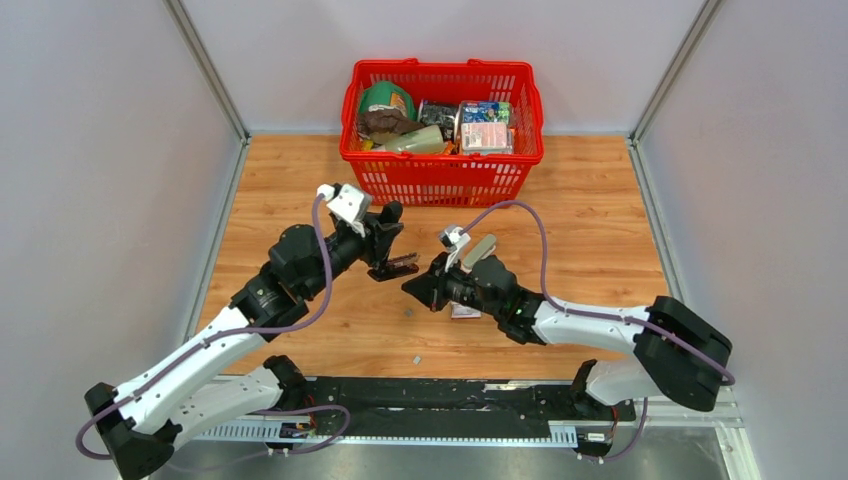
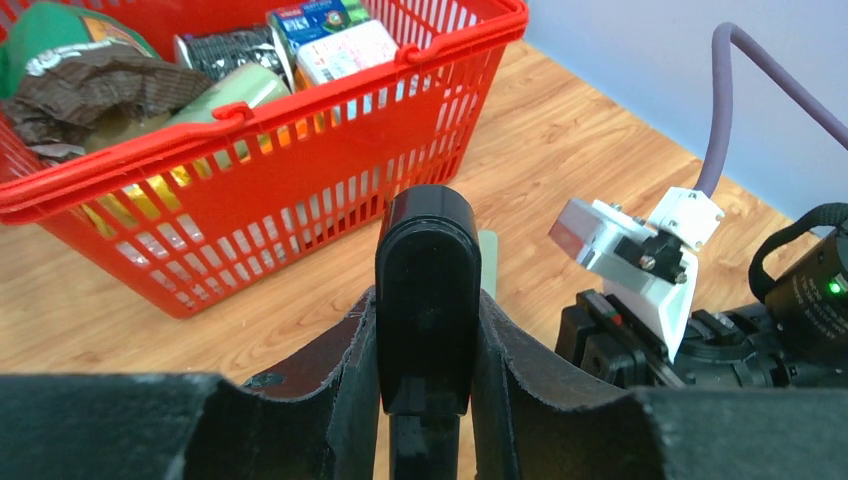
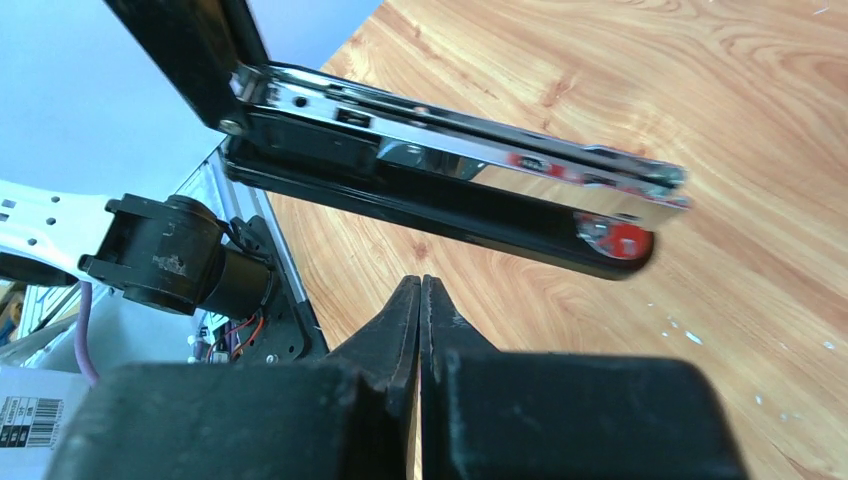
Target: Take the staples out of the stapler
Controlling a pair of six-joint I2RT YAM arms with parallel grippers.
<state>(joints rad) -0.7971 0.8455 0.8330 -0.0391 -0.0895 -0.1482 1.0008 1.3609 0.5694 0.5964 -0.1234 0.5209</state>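
1 stapler, lid open, gripped by L gripper. R gripper clenched, empty. 1 red basket: assorted packets.

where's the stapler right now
In the top view the stapler is held mid-table by the left gripper, just before the red basket, right gripper beside it.

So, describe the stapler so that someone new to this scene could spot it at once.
Start at the red basket at the back. Just in front of it, the left arm's fingers clamp the stapler. It is the only slim black thing there, hinged open, with a shiny metal rail.
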